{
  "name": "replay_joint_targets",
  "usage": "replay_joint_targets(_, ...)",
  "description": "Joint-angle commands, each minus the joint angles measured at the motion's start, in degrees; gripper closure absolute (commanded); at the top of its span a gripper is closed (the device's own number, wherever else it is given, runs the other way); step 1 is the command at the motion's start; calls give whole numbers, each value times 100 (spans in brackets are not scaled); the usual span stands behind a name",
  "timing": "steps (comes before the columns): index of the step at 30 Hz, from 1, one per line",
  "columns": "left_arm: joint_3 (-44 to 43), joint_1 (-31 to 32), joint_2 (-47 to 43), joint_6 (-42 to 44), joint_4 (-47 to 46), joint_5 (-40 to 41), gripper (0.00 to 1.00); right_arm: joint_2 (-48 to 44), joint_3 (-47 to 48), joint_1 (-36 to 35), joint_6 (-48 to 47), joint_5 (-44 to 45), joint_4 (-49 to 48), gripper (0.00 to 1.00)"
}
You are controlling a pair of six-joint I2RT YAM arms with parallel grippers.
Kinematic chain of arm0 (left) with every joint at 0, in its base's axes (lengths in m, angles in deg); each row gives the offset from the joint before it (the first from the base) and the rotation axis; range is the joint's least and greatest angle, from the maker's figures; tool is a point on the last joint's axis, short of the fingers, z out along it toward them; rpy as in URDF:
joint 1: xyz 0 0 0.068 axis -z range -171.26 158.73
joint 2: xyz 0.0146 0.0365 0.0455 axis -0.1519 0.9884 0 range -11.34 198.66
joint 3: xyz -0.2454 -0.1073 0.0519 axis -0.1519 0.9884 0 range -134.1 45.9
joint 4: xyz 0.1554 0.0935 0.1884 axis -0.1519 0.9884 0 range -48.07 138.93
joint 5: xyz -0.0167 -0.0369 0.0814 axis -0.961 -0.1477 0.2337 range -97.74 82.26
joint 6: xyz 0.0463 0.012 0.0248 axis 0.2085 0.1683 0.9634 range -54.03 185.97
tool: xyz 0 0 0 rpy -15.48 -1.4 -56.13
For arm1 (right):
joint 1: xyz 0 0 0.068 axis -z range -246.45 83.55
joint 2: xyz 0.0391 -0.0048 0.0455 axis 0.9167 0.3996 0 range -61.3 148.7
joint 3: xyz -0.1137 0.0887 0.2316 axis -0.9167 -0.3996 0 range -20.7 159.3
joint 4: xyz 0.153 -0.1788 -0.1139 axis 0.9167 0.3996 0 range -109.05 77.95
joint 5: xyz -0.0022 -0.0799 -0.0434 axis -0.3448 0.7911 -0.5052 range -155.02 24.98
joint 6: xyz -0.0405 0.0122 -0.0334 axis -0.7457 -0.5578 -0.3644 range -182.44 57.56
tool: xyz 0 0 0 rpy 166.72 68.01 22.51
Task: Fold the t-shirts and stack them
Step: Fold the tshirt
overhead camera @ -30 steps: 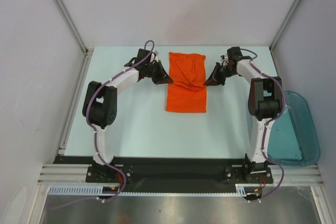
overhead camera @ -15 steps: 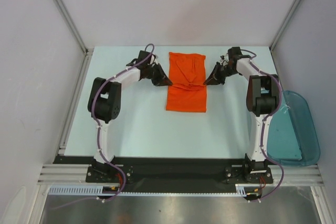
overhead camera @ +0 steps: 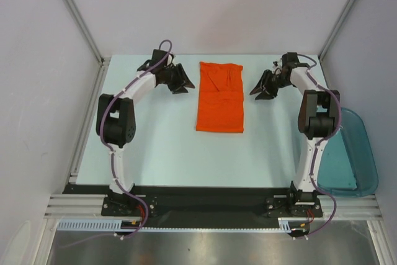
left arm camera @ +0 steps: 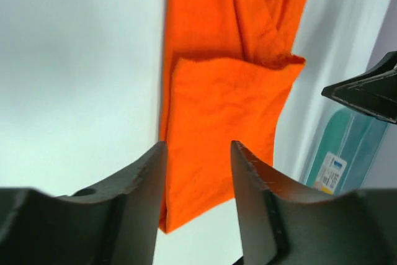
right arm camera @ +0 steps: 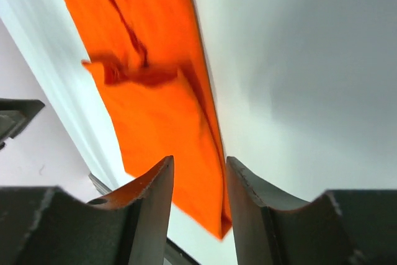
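The pale surface [overhead camera: 161, 147] carries the orange t-shirt [overhead camera: 220, 97], which lies flat at the far middle between the two arms, folded into a long rectangle. A teal bin [overhead camera: 350, 153] sits beyond the surface's right edge. The left fingers [left arm camera: 139, 197] and right fingers [right arm camera: 149, 209] flank the shirt without touching it, slightly parted and holding nothing.

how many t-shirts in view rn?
1. An orange t-shirt, folded into a strip, lies toward the table's far edge, between the left gripper and right gripper. None shows in the teal bin; folds could hide another.
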Motion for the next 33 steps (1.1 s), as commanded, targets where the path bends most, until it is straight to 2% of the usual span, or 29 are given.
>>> replay_joint_targets(1, 478, 221, -818, 391, -91, -308, 51, -1037, -708, -301, -255, 230, 1, 55)
replay_joint_targets(3, 690, 397, -960, 549, -188, -361, 55, -1450, -1514, -363, -80, 82, -727, 55)
replay_joint_targets(5, 1024, 626, -1048, 550, -556, -475, 55, -1530, -1904, -477, 254, -191, -1428, 58)
replay_joint_targets(7, 1270, 749, -935, 270, -1143, -993, 55, -1347, -2089, -574, 517, -639, -1818, 67)
replay_joint_targets(10, 1342, 819, -531, -161, -1968, -1538, 55, -969, -1985, -793, 650, -956, -2398, 83)
replay_joint_targets(13, 1150, 811, 22, -381, -2385, -1810, 54, -408, -1679, -803, 1019, -1334, -2864, 88)
replay_joint_targets(15, 1052, 811, 216, -408, -2421, -1934, 57, -195, -1537, -750, 1125, -1605, -2909, 89)
replay_joint_targets(19, 1471, 837, -177, -197, -2518, -2110, 59, -369, -1799, -767, 1196, -2055, -2796, 89)
replay_joint_targets(24, 2500, 837, -731, 39, -2553, -2173, 61, -1275, -3071, -987, 1072, -2213, -2953, 90)
replay_joint_targets(28, 3168, 829, -899, 137, -2553, -2076, 62, -1319, -3687, -1233, 1081, -2144, -3181, 90)
replay_joint_targets(31, 3328, 794, -820, 321, -2491, -1848, 62, -1249, -4057, -1198, 1291, -2100, -3813, 90)
replay_joint_targets(33, 3319, 758, -627, 487, -2395, -1734, 63, -1118, -4129, -1137, 1292, -2064, -3884, 90)
